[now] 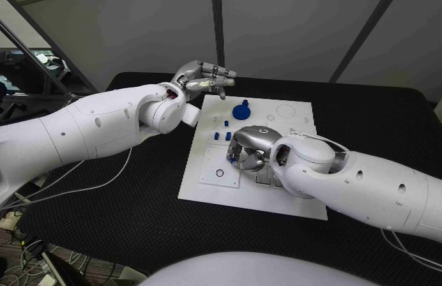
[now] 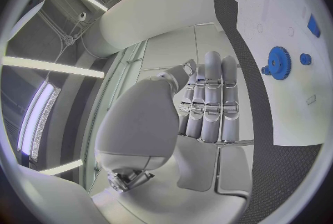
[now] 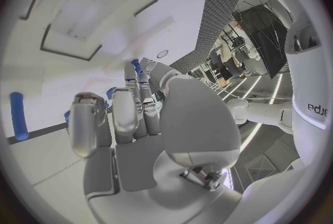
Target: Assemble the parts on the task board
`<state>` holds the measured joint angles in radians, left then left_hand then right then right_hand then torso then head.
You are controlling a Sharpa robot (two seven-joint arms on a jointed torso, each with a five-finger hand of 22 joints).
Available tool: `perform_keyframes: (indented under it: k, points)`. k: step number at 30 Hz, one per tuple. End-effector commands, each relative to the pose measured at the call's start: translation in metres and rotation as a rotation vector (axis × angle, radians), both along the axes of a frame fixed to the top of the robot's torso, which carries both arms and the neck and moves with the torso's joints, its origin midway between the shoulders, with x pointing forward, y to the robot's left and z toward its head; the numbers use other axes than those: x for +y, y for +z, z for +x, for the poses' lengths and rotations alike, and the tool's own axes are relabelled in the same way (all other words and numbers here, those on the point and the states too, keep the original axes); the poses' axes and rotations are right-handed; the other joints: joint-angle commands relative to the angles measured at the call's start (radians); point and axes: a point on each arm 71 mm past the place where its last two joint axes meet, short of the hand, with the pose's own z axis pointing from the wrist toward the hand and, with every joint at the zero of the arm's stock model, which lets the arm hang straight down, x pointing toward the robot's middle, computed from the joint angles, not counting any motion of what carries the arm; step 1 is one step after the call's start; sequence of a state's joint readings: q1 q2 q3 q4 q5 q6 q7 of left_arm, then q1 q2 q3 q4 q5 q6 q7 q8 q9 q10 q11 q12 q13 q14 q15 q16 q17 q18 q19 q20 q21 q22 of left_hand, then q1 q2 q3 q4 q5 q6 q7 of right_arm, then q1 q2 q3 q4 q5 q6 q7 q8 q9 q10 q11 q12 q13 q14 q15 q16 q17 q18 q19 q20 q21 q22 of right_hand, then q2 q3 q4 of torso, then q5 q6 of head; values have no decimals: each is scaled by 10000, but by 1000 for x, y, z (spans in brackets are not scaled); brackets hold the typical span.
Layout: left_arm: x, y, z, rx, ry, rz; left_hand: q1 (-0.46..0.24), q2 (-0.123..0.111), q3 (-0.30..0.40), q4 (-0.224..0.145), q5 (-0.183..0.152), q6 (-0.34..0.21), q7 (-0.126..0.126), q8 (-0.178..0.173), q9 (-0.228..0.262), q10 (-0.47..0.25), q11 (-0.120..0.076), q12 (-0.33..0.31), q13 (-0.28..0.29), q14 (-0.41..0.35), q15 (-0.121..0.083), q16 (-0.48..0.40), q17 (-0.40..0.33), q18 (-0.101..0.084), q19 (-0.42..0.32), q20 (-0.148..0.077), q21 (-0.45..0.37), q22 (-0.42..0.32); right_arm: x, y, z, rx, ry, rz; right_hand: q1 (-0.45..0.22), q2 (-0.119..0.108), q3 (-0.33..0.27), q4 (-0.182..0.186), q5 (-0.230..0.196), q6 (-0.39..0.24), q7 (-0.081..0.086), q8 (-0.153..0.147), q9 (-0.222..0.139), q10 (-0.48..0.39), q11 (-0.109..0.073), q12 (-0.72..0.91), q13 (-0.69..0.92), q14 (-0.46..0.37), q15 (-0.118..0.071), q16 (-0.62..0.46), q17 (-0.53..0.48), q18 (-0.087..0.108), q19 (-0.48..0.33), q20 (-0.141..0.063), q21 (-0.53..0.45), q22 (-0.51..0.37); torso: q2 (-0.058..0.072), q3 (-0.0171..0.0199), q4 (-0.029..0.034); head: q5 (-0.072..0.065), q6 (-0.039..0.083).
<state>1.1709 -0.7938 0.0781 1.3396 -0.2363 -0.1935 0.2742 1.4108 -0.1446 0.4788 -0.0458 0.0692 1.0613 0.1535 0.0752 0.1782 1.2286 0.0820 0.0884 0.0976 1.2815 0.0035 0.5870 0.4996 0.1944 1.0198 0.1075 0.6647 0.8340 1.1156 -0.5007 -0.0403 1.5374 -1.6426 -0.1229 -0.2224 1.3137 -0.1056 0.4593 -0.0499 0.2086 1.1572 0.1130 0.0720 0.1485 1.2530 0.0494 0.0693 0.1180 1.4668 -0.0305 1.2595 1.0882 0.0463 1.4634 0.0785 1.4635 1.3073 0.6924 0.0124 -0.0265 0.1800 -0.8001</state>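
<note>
The white task board (image 1: pixel 276 200) lies in the middle of the black table. A blue gear (image 1: pixel 241 112) stands near its far edge, with small blue pegs (image 1: pixel 222 135) in front of it. My right hand (image 1: pixel 247 156) hovers low over the board's middle, fingers curled down. In the right wrist view its thumb and a finger (image 3: pixel 130 74) meet on a small blue part (image 3: pixel 136 62); another blue peg (image 3: pixel 17 116) lies on the board. My left hand (image 1: pixel 204 76) is raised beyond the board's far left corner, fingers (image 2: pixel 211 102) straight and holding nothing. The left wrist view shows the gear (image 2: pixel 279 62).
White cables (image 1: pixel 87 184) trail over the table's left side. The board has a raised plate with a ring (image 1: pixel 220 173) at its near left and round holes (image 1: pixel 287 112) at its far right. Black table (image 1: pixel 368 117) surrounds the board.
</note>
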Motion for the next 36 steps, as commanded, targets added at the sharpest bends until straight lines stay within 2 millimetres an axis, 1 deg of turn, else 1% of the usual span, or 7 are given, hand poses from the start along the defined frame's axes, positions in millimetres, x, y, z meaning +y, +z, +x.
perform_keyframes:
  k: [1, 4, 6, 20, 26, 35, 36]
  points:
    - [-1, 2, 0, -10, -91, -75, -17, 96, 2, -42, 35, 35, 64, -42, -10, -16, 64, 47, -15, -56, 19, -25, -9, -127, -38, 9, -67, -13, -1, -3, 0, -36, -31, -67, -251, -135, -34, -54, -34, -626, 186, -132, -169, -459, 204, -90, -123, 138, 113, -155, -196, -112, 319, 44, -60, 1311, -2, -1, -3, 0, 4]
    - [-1, 1, 0, -3, -95, -73, -17, 96, 2, -42, 35, 35, 64, -42, -10, -16, 64, 47, -15, -56, 19, -25, -9, -127, -38, 9, -67, -13, -2, -1, 2, -251, -190, 140, -387, -382, -74, -120, -112, -1173, 390, -118, -351, -1054, 404, -96, -258, 40, 295, -374, -529, -21, 110, 185, -373, 959, -8, 4, -7, 5, 18]
    - [-1, 1, 0, 10, -100, -69, -17, 96, 2, -42, 35, 35, 64, -42, -10, -16, 64, 47, -15, -56, 19, -25, -9, -127, -38, 9, -67, -13, -3, 1, 2, -425, -281, 306, -415, -478, -120, -168, -137, -1307, 440, -113, -411, -1259, 470, -86, -293, 1, 338, -467, -670, 20, 18, 252, -514, 805, -9, 4, -4, 0, 27]
    - [1, 1, 1, 55, -79, -42, -49, 116, -35, -34, -21, 32, 69, -52, -19, -29, 71, 47, -20, -45, 28, -59, -26, -128, -45, 19, -89, -17, -13, 12, -5, -1128, -290, 1457, -431, -618, -252, -266, -156, -1310, 457, -61, -472, -1409, 501, -38, -289, -31, 379, -560, -834, 48, -27, 333, -597, 725, -10, 19, -17, 7, 98]
    - [4, 0, 1, 70, -27, -14, -52, 120, -40, -33, -35, 32, 69, -53, -21, -31, 71, 48, -21, -43, 29, -63, -29, -128, -46, 21, -93, -18, -45, 17, -10, -1140, -674, 1367, -431, -661, -302, -295, -149, -1264, 419, -50, -482, -1377, 477, -13, -270, -27, 368, -569, -867, 48, -17, 338, -590, 737, -23, -2, -34, -86, 201]
    - [8, -1, 0, 88, 13, 30, -52, 120, -40, -33, -35, 32, 69, -53, -21, -31, 71, 48, -21, -43, 29, -63, -29, -128, -46, 21, -93, -18, -104, 40, 15, -1611, -1938, 794, -307, -831, -618, -439, -154, -1175, 303, -61, -544, -1684, 462, -62, -322, -56, 361, -680, -1080, 115, -152, 337, -824, 491, -51, 5, -104, -337, 400]
    - [8, -2, -1, 99, 4, 39, -52, 120, -40, -33, -35, 32, 69, -53, -21, -31, 71, 48, -21, -43, 29, -63, -29, -128, -46, 21, -93, -18, -109, 41, 17, -1669, -2012, 724, -287, -846, -679, -451, -157, -1162, 285, -61, -552, -1724, 466, -61, -335, -58, 363, -693, -1106, 119, -161, 339, -843, 472, -55, 7, -111, -388, 454]
